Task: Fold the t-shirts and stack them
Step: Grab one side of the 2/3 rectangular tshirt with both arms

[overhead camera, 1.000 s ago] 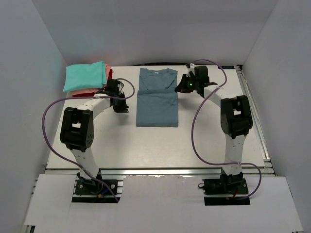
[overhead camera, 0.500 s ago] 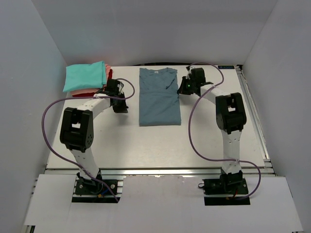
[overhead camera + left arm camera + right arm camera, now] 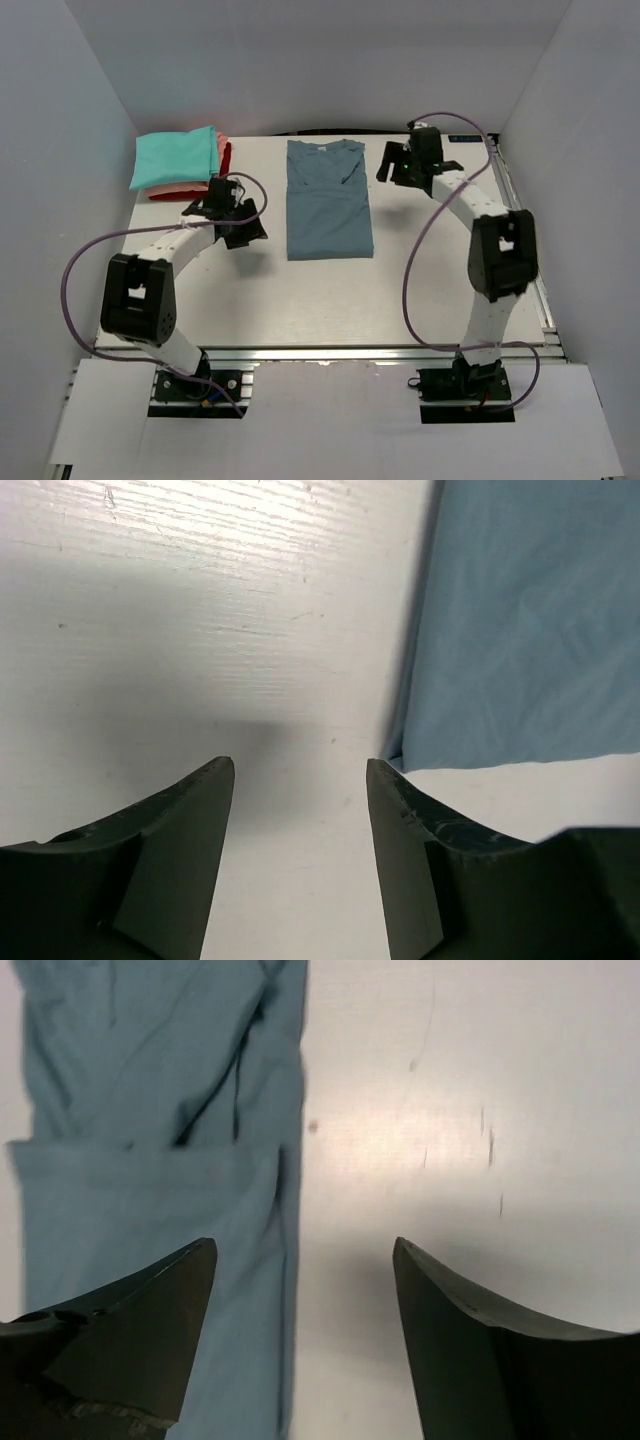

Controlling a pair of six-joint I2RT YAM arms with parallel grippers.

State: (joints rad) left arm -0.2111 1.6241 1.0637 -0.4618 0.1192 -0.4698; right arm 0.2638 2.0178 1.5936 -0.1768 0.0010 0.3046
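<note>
Slate-blue t-shirt point(image 3: 328, 205) lies folded in a long strip between left gripper point(image 3: 243, 220) and right gripper point(image 3: 390, 166), apart from both sets of jaws. Teal-topped stack of folded tees point(image 3: 175, 160) sits near the left jaws' outer side, away from that shirt.

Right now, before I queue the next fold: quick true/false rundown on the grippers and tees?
1. The left gripper and the right gripper are both open and empty. True.
2. The slate-blue t-shirt lies on the stack. False: it lies alone, apart from the stack.
3. The teal t-shirt tops the stack. True.
4. The slate-blue t-shirt has its sleeves spread out. False: its sides are folded in, leaving a narrow strip.
</note>
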